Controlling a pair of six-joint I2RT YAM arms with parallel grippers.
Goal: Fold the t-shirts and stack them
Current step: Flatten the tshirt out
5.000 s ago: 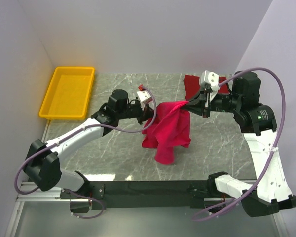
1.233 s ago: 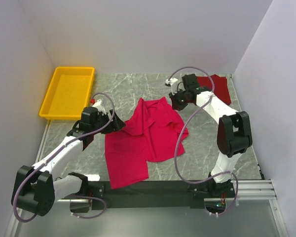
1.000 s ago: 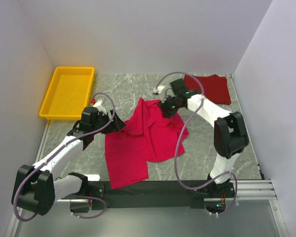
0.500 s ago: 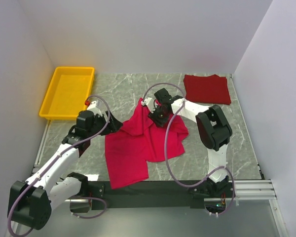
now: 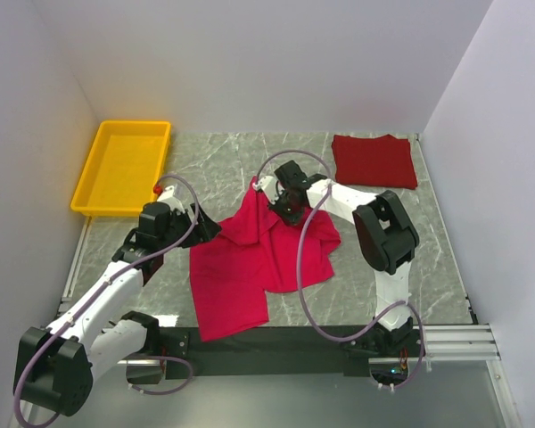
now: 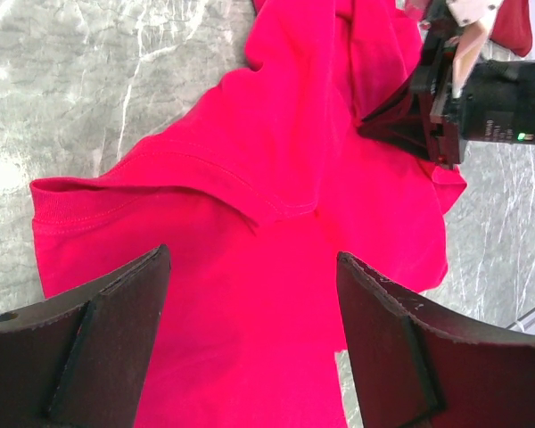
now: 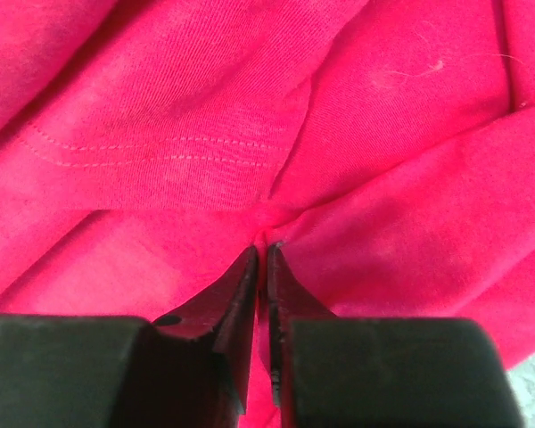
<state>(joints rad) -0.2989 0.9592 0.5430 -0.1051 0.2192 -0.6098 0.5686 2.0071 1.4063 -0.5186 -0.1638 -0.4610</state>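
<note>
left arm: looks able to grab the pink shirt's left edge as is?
Probably yes. The left gripper is open over the pink shirt, bare cloth between its fingers, nothing on top. The right gripper is shut on the shirt farther up, clear of that edge.

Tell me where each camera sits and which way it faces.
Top external: above and behind the bases, looking down on the grey marble table, yellow plastic tray, folded maroon cloth t-shirt; left arm, right arm show.
Left wrist: low over the spread crimson-pink cloth t-shirt, looking down; open left fingers frame it.
Right wrist: pressed close to that shirt; shut right fingers pinch it.
Shared: top external and left wrist both show the right arm.
</note>
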